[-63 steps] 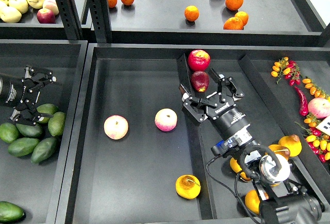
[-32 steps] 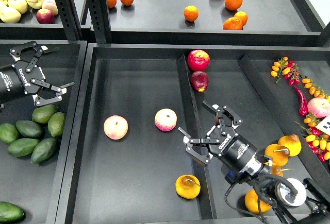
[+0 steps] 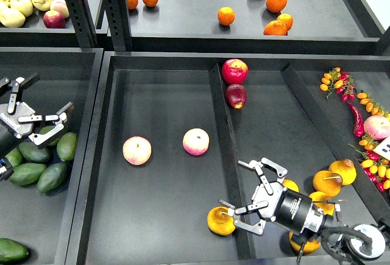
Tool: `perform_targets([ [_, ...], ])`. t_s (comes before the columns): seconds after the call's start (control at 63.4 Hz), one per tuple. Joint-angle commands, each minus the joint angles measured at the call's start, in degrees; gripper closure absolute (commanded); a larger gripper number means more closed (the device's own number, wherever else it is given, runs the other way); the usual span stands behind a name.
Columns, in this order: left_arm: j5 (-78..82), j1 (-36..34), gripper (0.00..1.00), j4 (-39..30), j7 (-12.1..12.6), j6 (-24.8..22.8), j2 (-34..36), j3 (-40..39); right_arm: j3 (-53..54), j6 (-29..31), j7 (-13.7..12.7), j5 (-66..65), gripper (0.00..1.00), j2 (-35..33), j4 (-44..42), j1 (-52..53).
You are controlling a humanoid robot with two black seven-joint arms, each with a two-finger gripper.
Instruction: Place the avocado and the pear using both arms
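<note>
The pear (image 3: 222,220), yellow-orange with a thin brown stem, is seen lying at the near right edge of the central tray (image 3: 164,228), close against the divider wall. The right gripper (image 3: 248,195) is held just to its right, above the divider, with its fingers spread wide and nothing between them; its lower fingertip lies right beside the pear, though contact cannot be judged. The dark green avocado (image 3: 52,176) is found in the left tray, at the near end of a cluster of avocados (image 3: 29,161). Over the far side of that cluster the left gripper (image 3: 38,108) is positioned, likewise spread wide and empty. Two pink peaches (image 3: 137,150) are set apart in the middle of the central tray. More pears (image 3: 328,183) are gathered in the right compartment, beside the right arm.
</note>
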Motion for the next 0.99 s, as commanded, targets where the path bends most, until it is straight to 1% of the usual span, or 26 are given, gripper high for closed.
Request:
perform_targets([
  [0.0,0.61,1.44,0.01,-0.59,0.02,0.00,-4.39,-1.93,-4.51,-1.05,0.02,-0.21,0.00,-3.90,-0.37,5.24],
  [0.142,2.01,1.44,0.01,-0.50,0.02,0.00,-9.40,-4.13,-9.78,-2.19,0.02,-0.21,0.00,-6.71,-0.37,9.81],
  [0.268,3.33,1.53,0.01,-0.33,0.02,0.00,-14.94,-5.54,-14.96,-3.51,0.02,-0.30,0.00,-6.71,-0.54,11.83],
  [0.331,4.82,1.88,0.01,-0.24,0.02,0.00,-16.26,-5.63,-17.25,-3.68,0.02,-0.39,0.00,-6.71,-0.72,12.97],
  [0.489,6.59,3.46,0.01,-0.59,0.02,0.00,-17.14,-4.84,-21.39,-3.95,0.02,-1.18,0.00,-6.36,-1.95,15.26],
  [0.631,7.02,4.25,0.01,-0.77,0.02,0.00,-19.34,-4.57,-21.74,-3.95,0.02,-2.41,0.00,-5.04,-3.97,15.17],
  [0.82,8.78,4.52,0.01,-0.94,0.02,0.00,-20.48,-3.96,-21.83,-4.30,0.02,-3.03,0.00,-3.64,-6.69,14.82],
  [0.978,9.14,4.43,0.01,-1.03,0.02,0.00,-21.01,-3.61,-21.83,-4.30,0.02,-3.73,0.00,-0.38,-9.95,15.00],
])
